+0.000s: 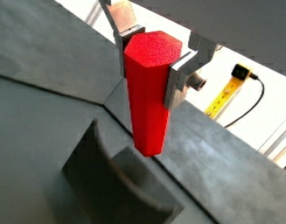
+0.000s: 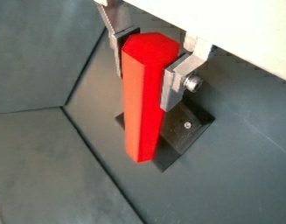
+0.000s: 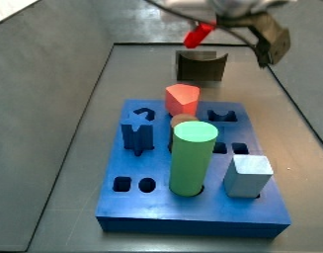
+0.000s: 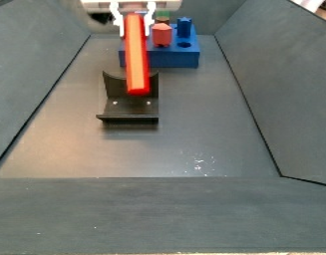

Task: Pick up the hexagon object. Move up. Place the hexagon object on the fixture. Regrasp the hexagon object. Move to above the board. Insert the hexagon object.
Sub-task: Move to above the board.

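in a side view the board point(image 3: 191, 212) lies nearest, a flat blue slab with shaped holes. on it stand a thick green cylinder point(image 3: 193, 158), a pale blue cube point(image 3: 250, 176) to its right, a blue notched block point(image 3: 137, 130) on the left and a short red block further back. beyond the board the fixture point(image 3: 201, 65) sits on the dark floor, its curved notch facing up. above the fixture hangs the gripper point(image 3: 203, 25), and only the lower red tip of the hexagon object point(image 3: 197, 37) shows under it there.

in both wrist views the silver fingers point(image 1: 180, 77) press against the upper end of the hexagon object point(image 1: 148, 92), one plate on each side, so the jaws are closed on the bar and gripping it near its top. the bar hangs down from the gripper point(image 2: 148, 63) with its lower end over the fixture point(image 2: 180, 131); whether it touches the block cannot be told.

in a side view the hexagon object point(image 4: 135, 68) is tilted a little above the fixture point(image 4: 128, 108), with the board point(image 4: 172, 52) far behind.
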